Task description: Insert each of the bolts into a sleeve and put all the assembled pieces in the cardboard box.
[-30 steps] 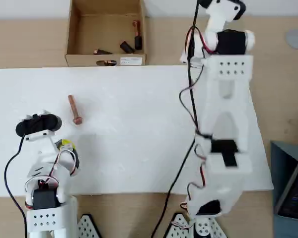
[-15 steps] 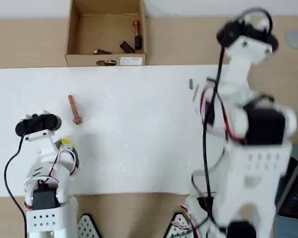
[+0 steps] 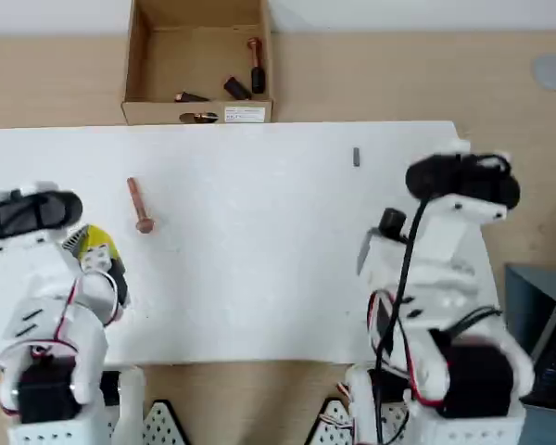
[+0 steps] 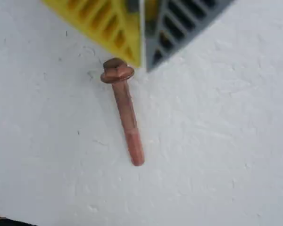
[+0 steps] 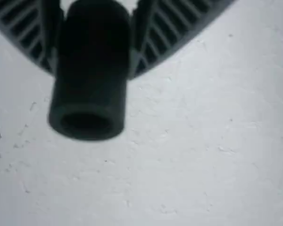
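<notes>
A bare copper bolt [image 3: 139, 204] lies on the white mat [image 3: 259, 278], left of centre. In the left wrist view the bolt [image 4: 125, 117] has its head just past the tips of my left gripper [image 4: 142, 61], whose yellow and grey fingers are shut together with nothing between them. From above, that left gripper [image 3: 91, 246] hovers at the mat's left side, just short of the bolt. My right gripper [image 5: 92, 61] is shut on a black sleeve [image 5: 89, 80], open end toward the mat. In the high view the sleeve [image 3: 391, 221] hangs over the mat's right part.
The cardboard box [image 3: 157, 111] stands beyond the mat's far edge; it holds a sleeved bolt [image 3: 255, 63] and other dark pieces [image 3: 236, 88]. A small grey item [image 3: 356, 157] lies on the far right of the mat. A laptop [image 3: 547, 343] sits at the right edge.
The right arm has swung back from the far side near the box to the near right of the mat. The left arm has shifted left and toward the bolt.
</notes>
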